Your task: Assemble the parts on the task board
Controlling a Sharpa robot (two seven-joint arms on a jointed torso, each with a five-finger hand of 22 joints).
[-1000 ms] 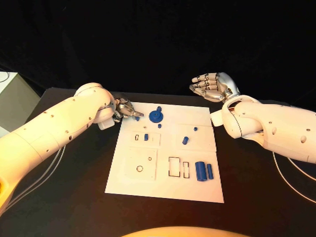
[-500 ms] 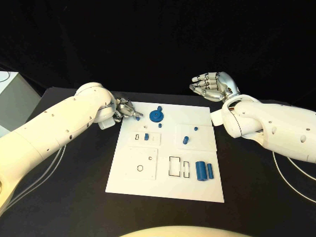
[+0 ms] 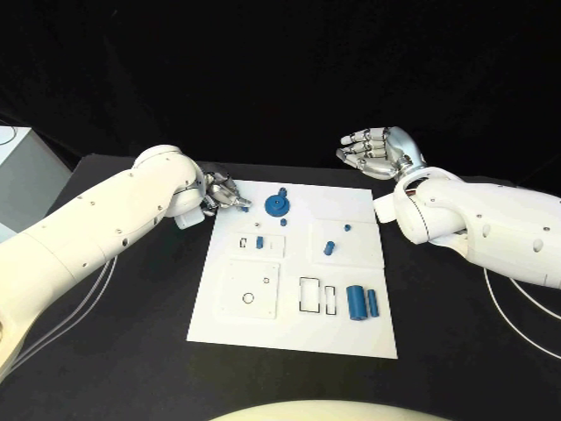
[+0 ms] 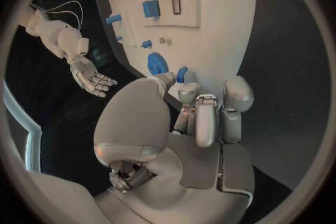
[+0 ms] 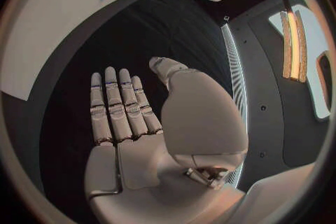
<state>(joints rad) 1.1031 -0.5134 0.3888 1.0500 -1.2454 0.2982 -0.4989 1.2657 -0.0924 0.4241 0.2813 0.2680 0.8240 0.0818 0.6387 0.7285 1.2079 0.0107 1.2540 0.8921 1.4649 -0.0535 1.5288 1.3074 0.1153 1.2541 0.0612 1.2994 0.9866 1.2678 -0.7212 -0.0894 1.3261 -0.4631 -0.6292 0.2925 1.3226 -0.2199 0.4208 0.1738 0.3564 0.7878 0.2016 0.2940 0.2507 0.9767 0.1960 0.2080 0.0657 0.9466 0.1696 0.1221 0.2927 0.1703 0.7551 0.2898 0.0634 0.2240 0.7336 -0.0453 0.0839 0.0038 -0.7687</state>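
Holding the left hand (image 3: 225,195) low at the far left corner of the task board (image 3: 294,338), fingers curled in together with a small blue piece visible between them and the thumb, fingertips just over the board's edge. Raising the right hand (image 3: 379,153) beyond the far right corner of the board, clear of it, palm bared and fingers close together and loosely curled, gripping nothing. Resting the white board flat in the middle of the black table (image 3: 129,351). Lying on the board near the left hand's fingertips, but apart from them: a blue gear (image 3: 277,207), with a small blue peg (image 3: 283,192) just beyond it. Sitting farther in along the board: a short blue piece (image 3: 260,243) on the left half, and two more small blue pieces (image 3: 329,249) on the right half. Lying side by side at the near right of the board, beside an outlined slot: two blue cylinders (image 3: 364,303), untouched by either hand.
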